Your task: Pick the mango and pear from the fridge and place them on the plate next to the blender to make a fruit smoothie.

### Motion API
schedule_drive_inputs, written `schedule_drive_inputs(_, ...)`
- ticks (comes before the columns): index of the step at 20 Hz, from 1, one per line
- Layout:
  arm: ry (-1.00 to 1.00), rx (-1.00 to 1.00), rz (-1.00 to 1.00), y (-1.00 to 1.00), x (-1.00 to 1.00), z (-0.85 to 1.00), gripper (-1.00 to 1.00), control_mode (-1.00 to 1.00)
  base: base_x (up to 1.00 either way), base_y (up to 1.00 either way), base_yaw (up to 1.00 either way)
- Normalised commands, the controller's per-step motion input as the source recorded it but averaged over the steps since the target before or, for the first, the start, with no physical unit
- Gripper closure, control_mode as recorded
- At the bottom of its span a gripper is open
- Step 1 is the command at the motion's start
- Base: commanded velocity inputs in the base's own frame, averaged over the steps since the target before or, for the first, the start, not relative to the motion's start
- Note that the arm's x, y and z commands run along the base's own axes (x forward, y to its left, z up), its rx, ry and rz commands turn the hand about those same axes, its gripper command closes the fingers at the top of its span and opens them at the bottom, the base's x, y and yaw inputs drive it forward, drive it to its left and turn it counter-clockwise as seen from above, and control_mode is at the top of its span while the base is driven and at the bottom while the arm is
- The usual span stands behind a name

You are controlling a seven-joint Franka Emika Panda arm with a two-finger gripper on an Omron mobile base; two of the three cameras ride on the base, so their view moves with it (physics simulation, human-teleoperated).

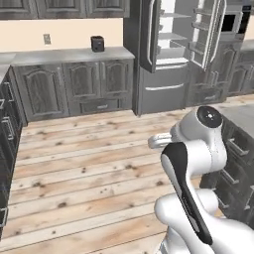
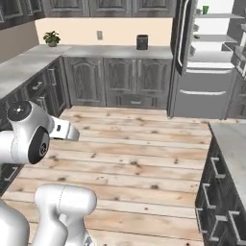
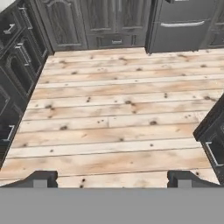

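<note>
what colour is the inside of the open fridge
White, with pale glassy shelves; the fridge itself is grey steel outside. It shows best in the left base view.

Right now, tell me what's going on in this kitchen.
The robot arm is handling nothing yet. Its gripper hangs open and empty over bare wooden floor, well short of the fridge. The fridge's upper doors stand open on white shelves. A small black appliance sits on the back counter. No fruit is picked so far.
</note>
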Motion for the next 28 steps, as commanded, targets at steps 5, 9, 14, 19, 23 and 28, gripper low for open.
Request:
schedule_drive_inputs(5, 0.0, 0.0, 0.0, 0.0, 0.0, 0.0, -1.0, 1.0, 1.0, 0.78, 0.06)
schedule_drive_inputs(9, 0.0, 0.0, 0.0, 0.0, 0.0, 0.0, -1.0, 1.0, 1.0, 0.56, 0.01)
schedule_drive_inputs(14, 0.0, 0.0, 0.0, 0.0, 0.0, 0.0, -1.0, 1.0, 1.0, 0.42, 0.0)
schedule_drive_inputs(19, 0.0, 0.0, 0.0, 0.0, 0.0, 0.0, -1.0, 1.0, 1.0, 0.02, 0.0)
schedule_drive_inputs(23, 0.0, 0.0, 0.0, 0.0, 0.0, 0.0, -1.0, 1.0, 1.0, -0.91, -0.07)
schedule_drive_inputs(28, 0.0, 0.0, 0.0, 0.0, 0.0, 0.0, -1.0, 1.0, 0.89, -1.0, -0.28)
